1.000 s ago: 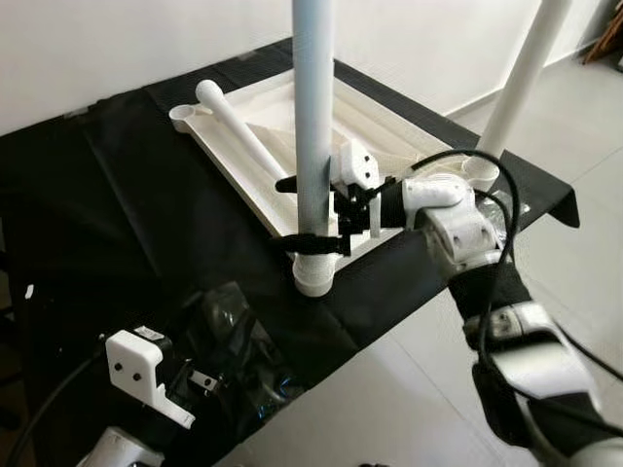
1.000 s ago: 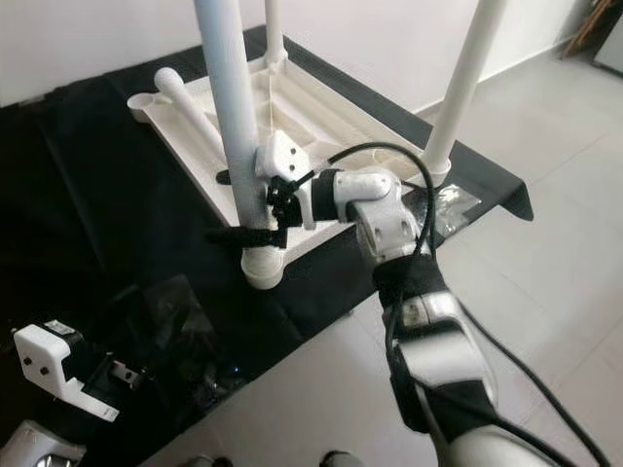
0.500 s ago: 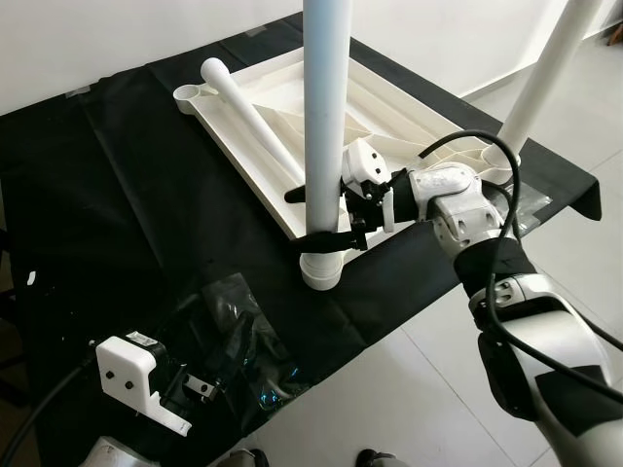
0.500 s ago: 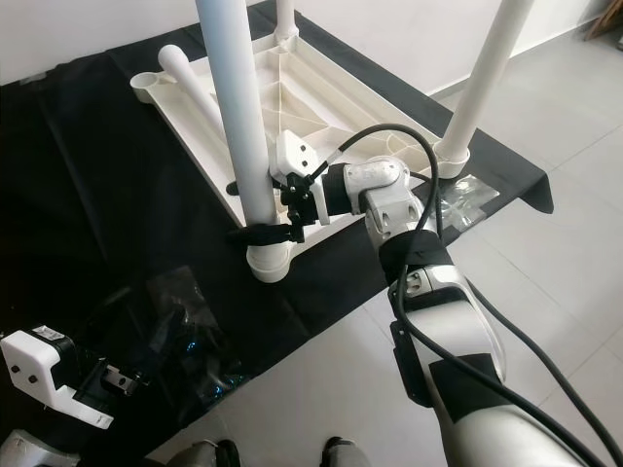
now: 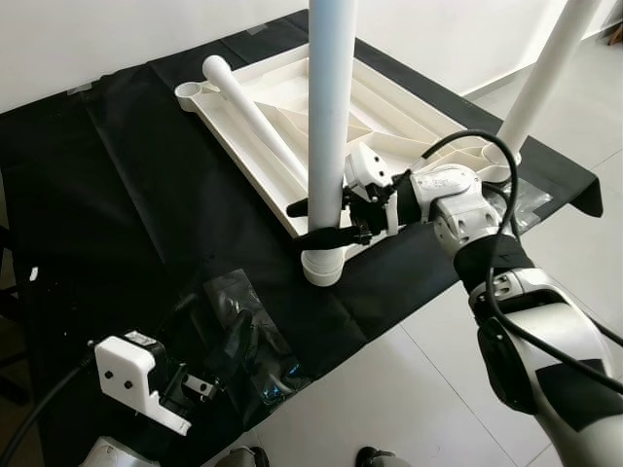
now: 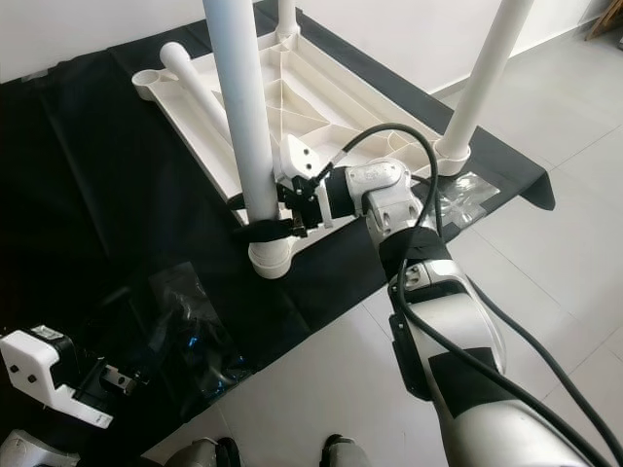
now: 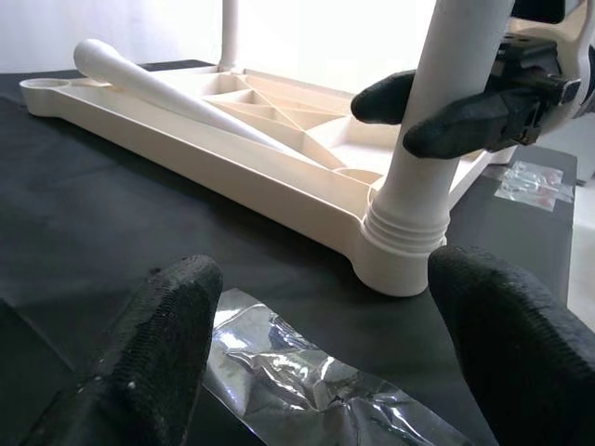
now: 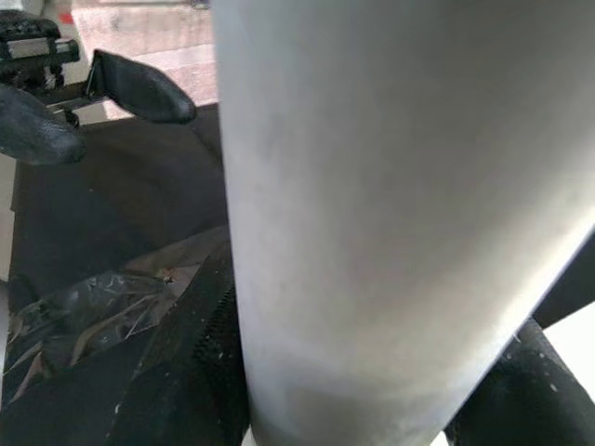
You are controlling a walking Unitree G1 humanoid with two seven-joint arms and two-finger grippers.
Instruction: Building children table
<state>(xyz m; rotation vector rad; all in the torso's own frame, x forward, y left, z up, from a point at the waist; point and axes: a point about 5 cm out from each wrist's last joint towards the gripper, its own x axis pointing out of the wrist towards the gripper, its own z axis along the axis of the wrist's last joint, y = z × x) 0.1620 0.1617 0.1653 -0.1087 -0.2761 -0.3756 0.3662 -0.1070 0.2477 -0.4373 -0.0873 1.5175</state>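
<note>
A white wall meets pale tiled floor, where a black cloth covers a work table, seemingly daylit.

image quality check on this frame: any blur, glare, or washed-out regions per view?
Eye views: sharp and evenly lit; faint glints on the crumpled plastic bag. Left wrist view: left gripper fingers soft-focus up close, white table top sharp, background wall blown out. Right wrist view: table leg very close and blurred, with the right gripper clamped around it.
</note>
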